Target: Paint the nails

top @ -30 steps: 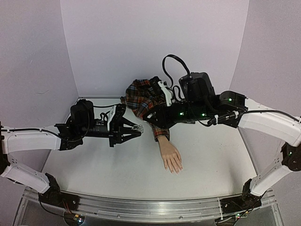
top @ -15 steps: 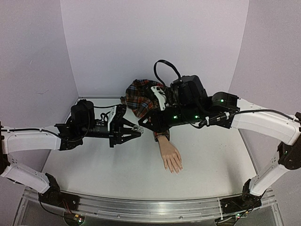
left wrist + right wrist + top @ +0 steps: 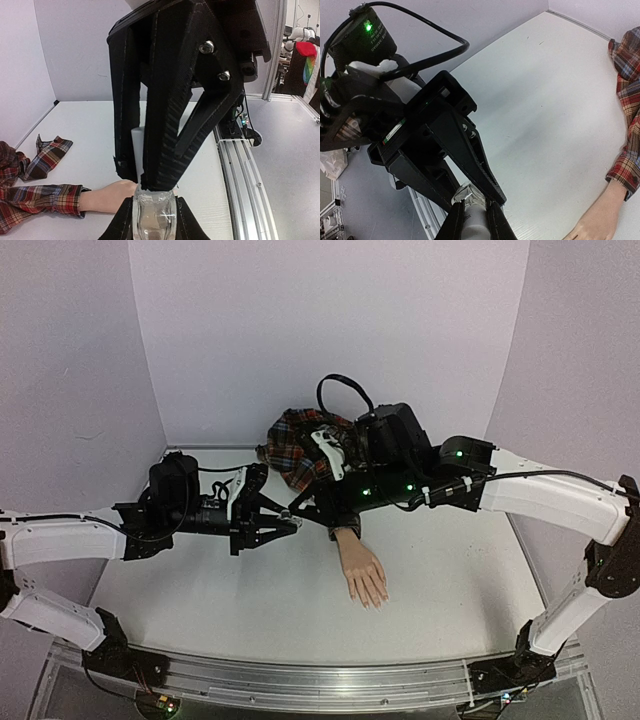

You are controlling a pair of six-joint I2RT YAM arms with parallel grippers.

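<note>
Now that our right gripper (image 3: 472, 220) has swung toward 9 o'clock and pinched the white cap (image 3: 137, 145) of the clear plastic bottle (image 3: 465, 192) our left gripper (image 3: 154, 212) clamps, we can uncap, the peach mannequin nails (image 3: 374, 602) waiting at 5 o'clock of it.

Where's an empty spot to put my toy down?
Two bare patches: the near-left table, between the left arm and mannequin hand, and the stretch right of that hand. It's crowded at the back middle, where the left gripper and right gripper meet at the bottle beside the plaid sleeve.
</note>
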